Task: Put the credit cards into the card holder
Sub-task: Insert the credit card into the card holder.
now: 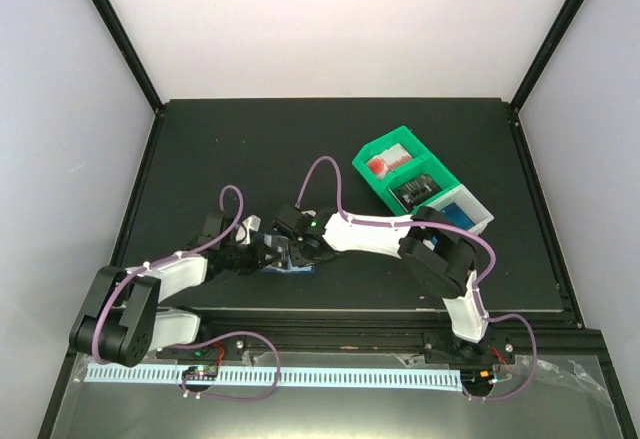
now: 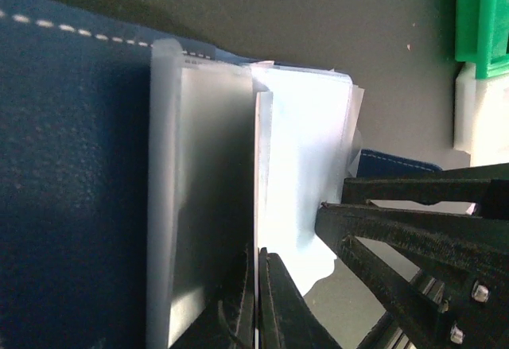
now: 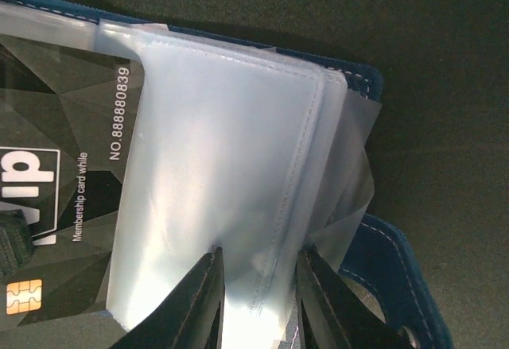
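Note:
The navy card holder lies open on the dark mat, both grippers meeting over it. Its cover fills the left of the left wrist view. My left gripper is shut on the edge of one clear plastic sleeve. My right gripper stands open, its fingertips apart over the stack of clear sleeves. A dark card with a chip and a printed number sits inside a sleeve on the left. Blue cards lie in the white bin.
Green and white compartment bins stand at the back right, holding a red thing and a dark thing. The right gripper's fingers crowd the left wrist view. The mat's front edge runs just below the holder.

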`<state>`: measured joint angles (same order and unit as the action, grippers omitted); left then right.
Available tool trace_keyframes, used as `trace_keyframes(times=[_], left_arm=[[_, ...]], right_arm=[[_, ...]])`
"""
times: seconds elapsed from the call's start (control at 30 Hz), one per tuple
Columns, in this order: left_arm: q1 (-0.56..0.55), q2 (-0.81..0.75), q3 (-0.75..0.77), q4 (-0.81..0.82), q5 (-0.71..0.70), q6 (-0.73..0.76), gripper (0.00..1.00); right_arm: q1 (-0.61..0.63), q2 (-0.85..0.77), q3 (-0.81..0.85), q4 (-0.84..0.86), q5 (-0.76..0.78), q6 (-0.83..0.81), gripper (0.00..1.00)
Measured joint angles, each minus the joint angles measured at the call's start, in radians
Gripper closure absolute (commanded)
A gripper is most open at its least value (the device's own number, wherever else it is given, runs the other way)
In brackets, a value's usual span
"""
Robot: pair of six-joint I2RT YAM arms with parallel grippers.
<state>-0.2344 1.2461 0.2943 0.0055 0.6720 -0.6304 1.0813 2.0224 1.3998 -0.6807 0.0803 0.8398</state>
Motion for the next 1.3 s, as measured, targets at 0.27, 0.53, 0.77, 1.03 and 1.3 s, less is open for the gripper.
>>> trace_keyframes(times=[0.27,0.53,0.77,1.03,1.3], left_arm=[[0.002,0.036,0.011,0.014,0.002,-0.070,0.98],[0.016,0.091,0.004,0.080,0.039,-0.165,0.98],[0.010,-0.032,-0.038,0.033,-0.022,-0.204,0.98],[0.011,-0.001,-0.024,0.021,-0.012,-0.199,0.99],[0.011,0.064,-0.006,0.071,0.046,-0.194,0.98]], right_arm=[[0.000,0.000,-0.004,0.004,0.001,0.014,0.74],[-0.003,0.000,-0.006,0.003,0.008,0.021,0.74],[-0.003,-0.004,-0.013,0.011,0.007,0.023,0.74],[-0.003,-0.005,-0.016,0.020,0.005,0.022,0.74],[-0.003,-0.005,-0.016,0.020,0.005,0.021,0.74]])
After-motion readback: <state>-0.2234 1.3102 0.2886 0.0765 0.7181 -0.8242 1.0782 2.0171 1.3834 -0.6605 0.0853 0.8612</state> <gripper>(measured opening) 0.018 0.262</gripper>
